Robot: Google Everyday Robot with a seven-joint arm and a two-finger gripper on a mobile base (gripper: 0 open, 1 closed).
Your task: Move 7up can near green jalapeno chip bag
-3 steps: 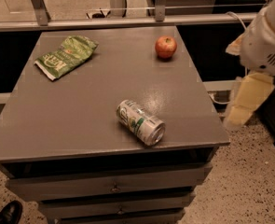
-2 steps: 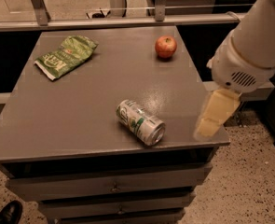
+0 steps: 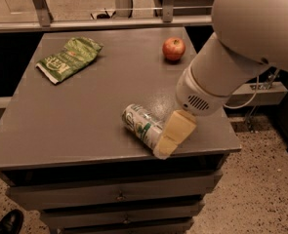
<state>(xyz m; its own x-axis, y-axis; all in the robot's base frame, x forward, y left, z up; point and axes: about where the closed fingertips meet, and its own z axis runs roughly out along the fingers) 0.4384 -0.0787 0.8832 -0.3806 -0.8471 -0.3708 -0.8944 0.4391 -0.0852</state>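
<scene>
The 7up can (image 3: pixel 141 124), silver-white with green markings, lies on its side near the front right of the grey table (image 3: pixel 85 116). The green jalapeno chip bag (image 3: pixel 69 58) lies flat at the back left, far from the can. My gripper (image 3: pixel 172 136), seen as a pale yellowish finger below the big white arm (image 3: pixel 241 48), overlaps the can's right end in view. I cannot tell if it touches the can.
A red apple (image 3: pixel 174 48) stands at the back right of the table. Drawers (image 3: pixel 119 196) run below the front edge. A rail (image 3: pixel 99 23) crosses behind the table. A black shoe (image 3: pixel 4 223) shows at the lower left floor.
The arm has swung in from the right and down toward the can; the finger now overlaps the can's right end in view. The can, bag and apple have not moved.
</scene>
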